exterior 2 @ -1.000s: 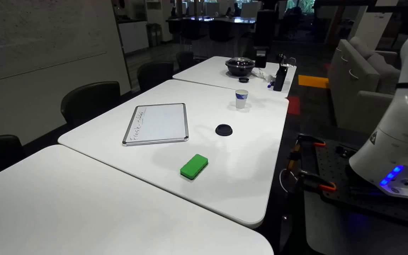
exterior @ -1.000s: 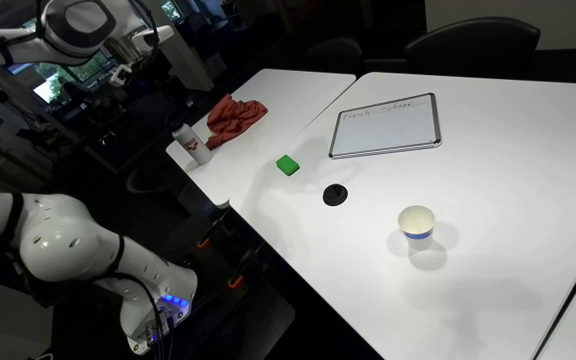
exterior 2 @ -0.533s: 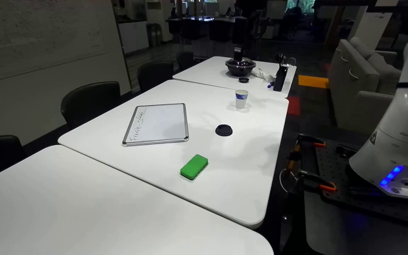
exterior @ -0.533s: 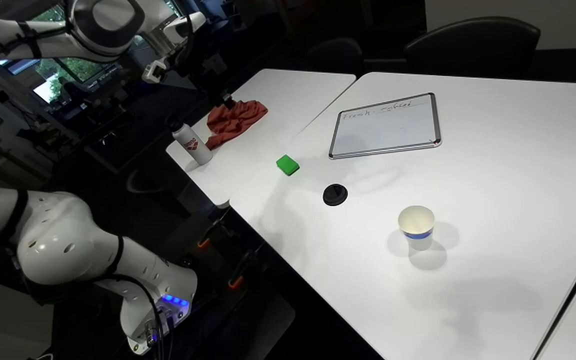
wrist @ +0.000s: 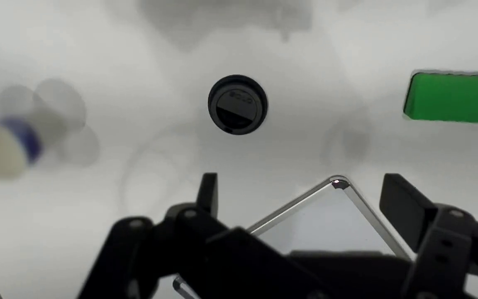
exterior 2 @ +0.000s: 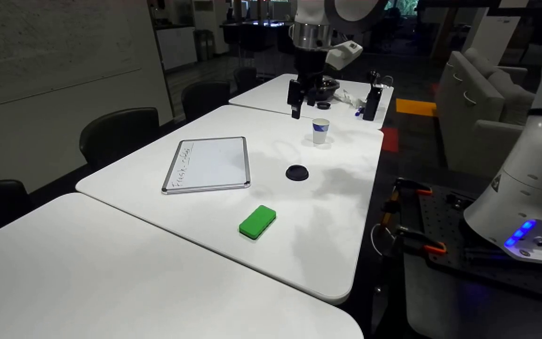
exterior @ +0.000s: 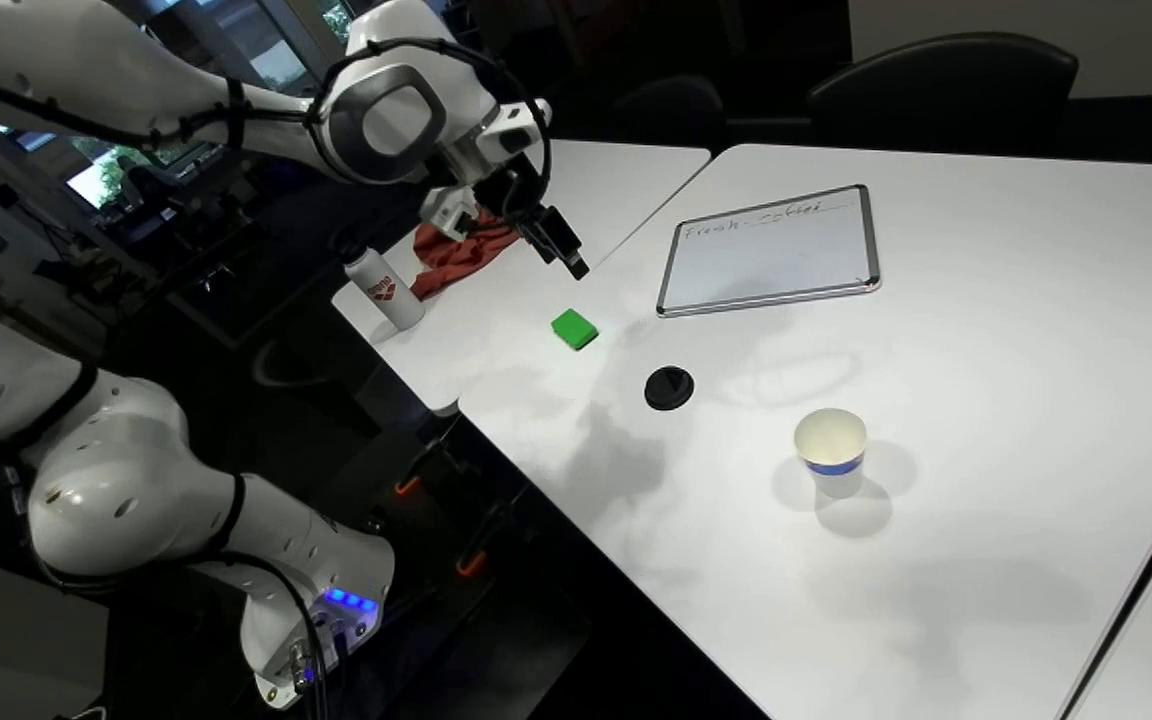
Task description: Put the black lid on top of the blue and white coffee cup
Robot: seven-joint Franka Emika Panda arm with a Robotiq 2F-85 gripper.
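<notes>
The robot's gripper (wrist: 300, 187) hangs in the air over the white table (exterior: 1036, 330), with its two black jaws spread wide apart. Think of the black lid (wrist: 237, 104) as the middle of a clock in the wrist view. The blue and white coffee cup (wrist: 4, 149) is at nine o'clock and looks blurry. The green block (wrist: 454, 97) is at three. The whiteboard (wrist: 326, 224) is at five, and so is the gripper, which hides some of it. The lid lies flat on the table, well apart from the cup. I can see small letters on the lid's top. The cup stands upright with its round mouth facing up.

With the lid as the middle again, in an exterior view a red cloth (exterior: 448, 268) is at ten o'clock, partly behind the gripper, with a white bottle (exterior: 386, 290) just beside it. In an exterior view a shiny dark bowl (exterior 2: 330, 89) sits far back toward one o'clock, and the gripper covers part of it.
</notes>
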